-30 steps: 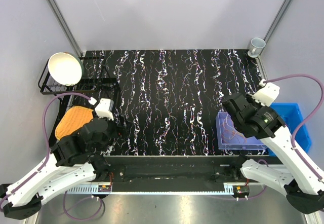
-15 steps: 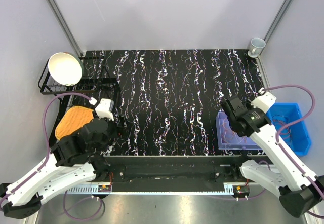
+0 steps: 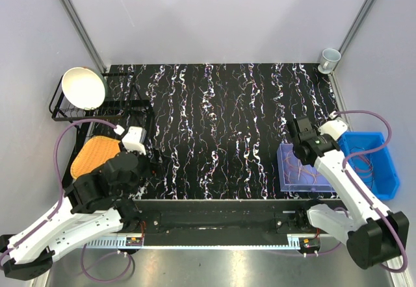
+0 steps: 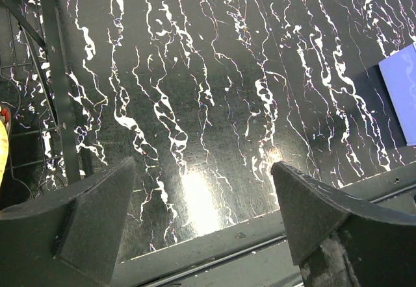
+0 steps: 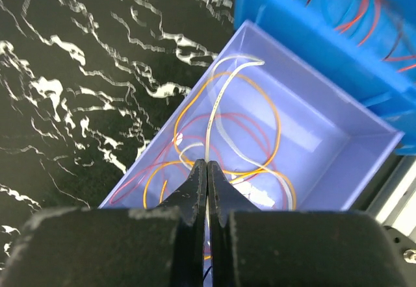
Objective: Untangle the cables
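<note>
The cables are thin orange, red and white wires looped in a lilac tray at the table's right front. More red and orange wires lie in the blue bin beside it. My right gripper hangs over the lilac tray, shut on a white wire that runs up from its tips into the loops. In the top view its fingers are hidden under the wrist. My left gripper stands open and holds nothing, above the black marbled table near its front edge.
A black wire rack at the back left holds a white bowl. An orange mesh pad lies by the left arm. A grey cup stands at the back right corner. The rack's bars show left of my left gripper.
The right arm has dropped lower and swung in over the lilac tray, its jaws staying shut. The left arm has not moved.
</note>
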